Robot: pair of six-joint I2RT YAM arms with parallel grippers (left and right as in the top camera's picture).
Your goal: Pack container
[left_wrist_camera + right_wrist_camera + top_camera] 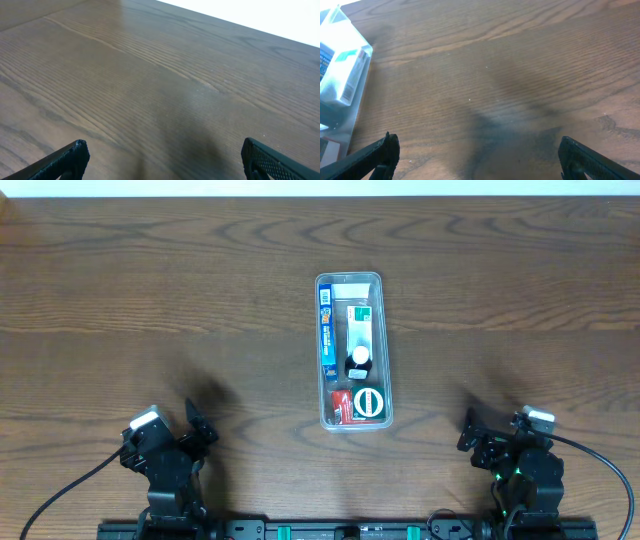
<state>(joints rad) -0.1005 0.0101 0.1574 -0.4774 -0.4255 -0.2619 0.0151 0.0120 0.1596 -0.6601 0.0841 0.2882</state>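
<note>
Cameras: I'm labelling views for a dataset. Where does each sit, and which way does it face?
Overhead: above the table, looking straight down at the container; left tool and right tool show at the bottom edge.
Left wrist: on the left arm, looking forward over the table; its open fingertips show below.
Right wrist: on the right arm, looking forward; open fingertips below, container at the left edge.
Shared: overhead and right wrist both show the container.
</note>
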